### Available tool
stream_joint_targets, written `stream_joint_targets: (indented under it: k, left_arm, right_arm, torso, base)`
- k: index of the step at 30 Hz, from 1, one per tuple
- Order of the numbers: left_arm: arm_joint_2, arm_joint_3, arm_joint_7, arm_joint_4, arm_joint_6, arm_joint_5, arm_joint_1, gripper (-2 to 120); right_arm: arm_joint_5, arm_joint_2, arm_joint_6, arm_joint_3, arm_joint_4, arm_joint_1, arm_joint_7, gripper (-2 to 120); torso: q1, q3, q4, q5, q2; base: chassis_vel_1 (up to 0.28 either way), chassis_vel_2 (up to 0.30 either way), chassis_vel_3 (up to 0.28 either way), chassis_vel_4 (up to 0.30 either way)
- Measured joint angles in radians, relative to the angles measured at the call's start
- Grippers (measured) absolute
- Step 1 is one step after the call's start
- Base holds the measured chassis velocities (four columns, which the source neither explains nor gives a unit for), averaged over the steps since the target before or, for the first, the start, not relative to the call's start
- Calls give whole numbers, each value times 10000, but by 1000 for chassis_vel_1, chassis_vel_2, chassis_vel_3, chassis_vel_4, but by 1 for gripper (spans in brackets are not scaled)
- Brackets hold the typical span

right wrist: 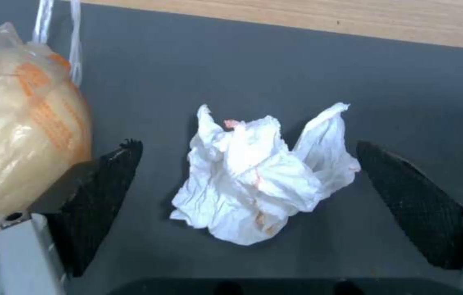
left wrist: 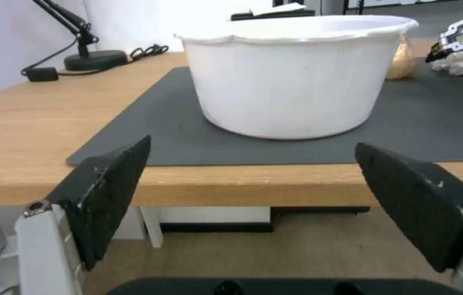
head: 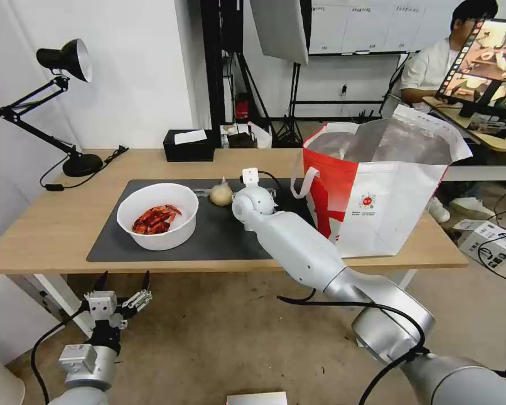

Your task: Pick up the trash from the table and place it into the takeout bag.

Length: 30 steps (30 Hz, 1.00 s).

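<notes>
My arms are glossy white and silver with black cables, each gripper tipped by black textured pads.

1. Right arm reaches forward from the lower right, its wrist bent downward, with the right tool held low and both fingers spread wide
2. Left tool hangs low at the left, pointing forward, fingers apart

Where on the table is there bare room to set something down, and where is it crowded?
Free: the wood between the desk lamp and the mat's left edge, and the mat strip in front of the bowl. Crowded: mid-mat, where the open right end effector straddles the crumpled tissue beside the knotted bag, and the takeout bag's end.
</notes>
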State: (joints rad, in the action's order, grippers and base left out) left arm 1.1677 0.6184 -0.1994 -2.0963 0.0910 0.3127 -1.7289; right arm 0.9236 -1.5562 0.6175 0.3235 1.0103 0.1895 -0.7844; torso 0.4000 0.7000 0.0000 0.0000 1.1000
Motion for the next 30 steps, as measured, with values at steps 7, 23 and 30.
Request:
stream_joint_targets:
  k: [7,23,30]
  left_arm:
    - [11,-29,4,14,-2,-2,8,100]
    - [40,-82,11,12,-2,-2,-1,100]
    - [41,-103,11,17,-3,10,15,100]
  right_arm:
    - [-2,-29,0,-94,-215,-49,122,100]
    - [-31,-26,0,-215,-265,110,302,100]
    - [-37,-48,-11,-218,-290,122,331,91]
  torso:
    - [0,0,0,0,0]
    - [0,0,0,0,0]
    - [0,-1,0,0,0]
  base:
    - [0,0,0,0]
    - [0,0,0,0]
    - [0,0,0,0]
